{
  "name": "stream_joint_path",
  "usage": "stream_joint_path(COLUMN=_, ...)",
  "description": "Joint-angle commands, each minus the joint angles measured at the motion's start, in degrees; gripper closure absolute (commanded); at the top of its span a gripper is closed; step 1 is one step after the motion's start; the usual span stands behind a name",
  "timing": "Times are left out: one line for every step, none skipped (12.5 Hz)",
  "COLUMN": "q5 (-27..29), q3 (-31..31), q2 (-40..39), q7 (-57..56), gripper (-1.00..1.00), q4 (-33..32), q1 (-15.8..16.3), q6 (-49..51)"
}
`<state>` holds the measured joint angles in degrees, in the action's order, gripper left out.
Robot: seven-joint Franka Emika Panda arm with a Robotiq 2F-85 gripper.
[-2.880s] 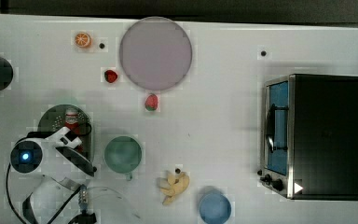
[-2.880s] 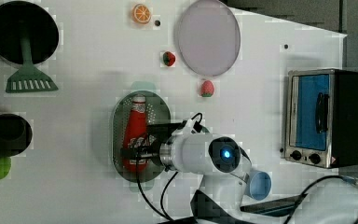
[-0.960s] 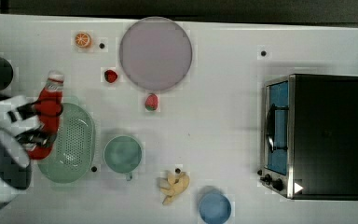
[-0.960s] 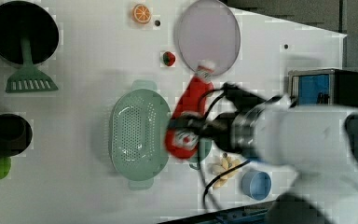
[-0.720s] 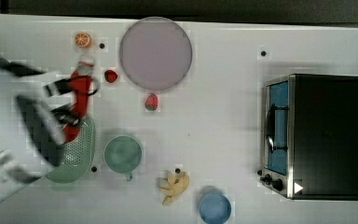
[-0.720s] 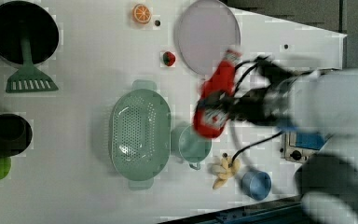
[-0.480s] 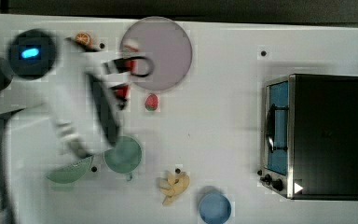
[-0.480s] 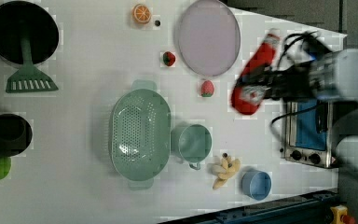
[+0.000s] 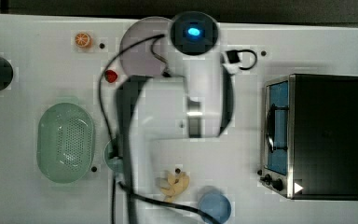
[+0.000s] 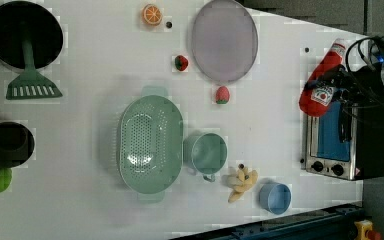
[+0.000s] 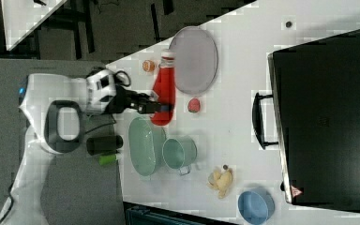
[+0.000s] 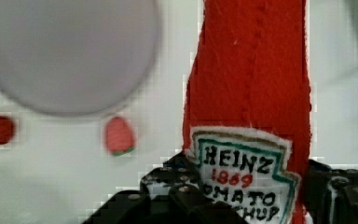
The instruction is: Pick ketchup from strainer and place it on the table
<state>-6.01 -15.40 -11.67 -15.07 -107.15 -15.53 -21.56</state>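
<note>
White and flat, the large tabletop (image 10: 80, 210) fills your left view. At the left view's right edge sits the black toaster oven with a blue door (image 10: 342, 145). Left of centre in the left view lies the pale green oval plastic strainer (image 10: 150, 145), its perforated bowl holding nothing. High at the left view's right you see the small red ketchup bottle with a white cap and label (image 10: 322, 80), tilted, lifted clear, well apart from the strainer. Your black gripper (image 11: 161, 107) is clamped on its lower body.
</note>
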Motion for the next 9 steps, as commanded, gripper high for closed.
stream_joint_path(q5=0.5, q3=2.0, q2=1.5, q7=-6.8, gripper=-0.19, q4=-5.0, q1=0.9, q6=-5.2)
stream_joint_path(q5=0.5, q3=2.7, q2=1.5, q7=-6.8, gripper=-0.19, q4=-7.9, q1=0.9, q6=-9.3)
stream_joint_path(q5=0.5, q3=3.2, q2=1.4, q7=-6.8, gripper=-0.19, q4=-11.2, q1=0.9, q6=-13.5)
stream_joint_path(q5=0.5, q3=3.5, q2=1.0, q7=-6.8, gripper=-0.19, q4=-14.5, q1=0.9, q6=-17.5)
stream_joint_path(q5=0.6, q3=3.5, q2=0.3, q7=-6.8, gripper=-0.19, q4=-17.2, q1=0.9, q6=-21.1)
stream_joint_path(q5=0.6, q3=3.6, q2=-0.8, q7=-6.8, gripper=-0.19, q4=-19.4, q1=0.9, q6=-24.1)
stream_joint_path(q5=0.6, q3=3.7, q2=-2.2, q7=-6.8, gripper=-0.19, q4=-21.1, q1=0.9, q6=-26.4)
stream_joint_path(q5=0.6, q3=3.9, q2=-3.8, q7=-6.8, gripper=-0.26, q4=-22.3, q1=0.9, q6=-28.5)
stream_joint_path(q5=0.6, q3=4.0, q2=-5.6, q7=-6.8, gripper=-0.45, q4=-23.0, q1=0.9, q6=-30.8)
